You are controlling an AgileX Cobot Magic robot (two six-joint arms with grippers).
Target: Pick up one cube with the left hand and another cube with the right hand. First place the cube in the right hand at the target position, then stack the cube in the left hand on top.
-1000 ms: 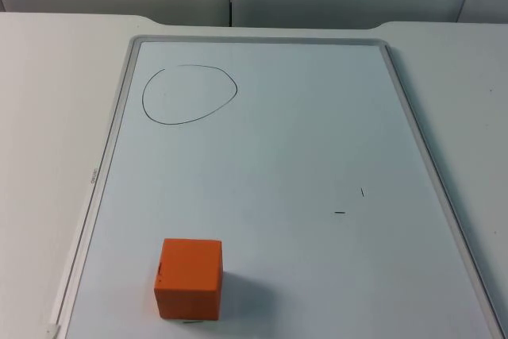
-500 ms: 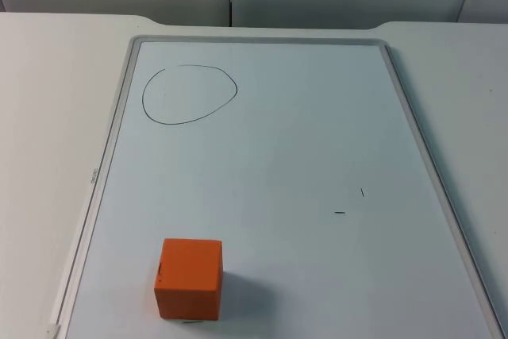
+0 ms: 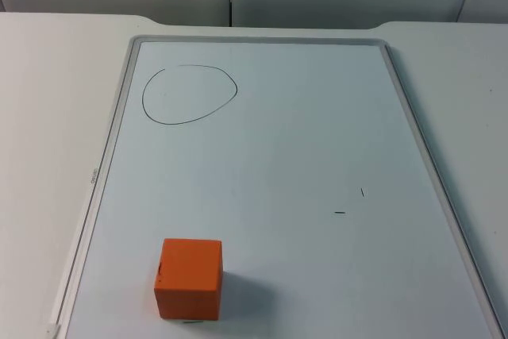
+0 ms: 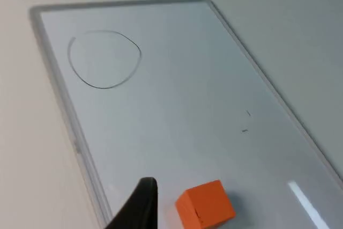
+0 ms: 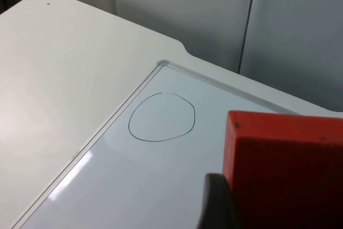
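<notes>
Nothing on whiteboard moved since earlier frames. Right end effector (image 5: 252, 207) grips red cube (image 5: 284, 170), drawn circle (image 5: 162, 117) ahead. Left end effector (image 4: 142, 207) well away from orange cube (image 4: 206, 205), grip state untellable.

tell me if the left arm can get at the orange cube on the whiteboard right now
Probably yes. The orange cube sits alone on the whiteboard, and a left claw fingertip is well away from it with nothing between them.
</notes>
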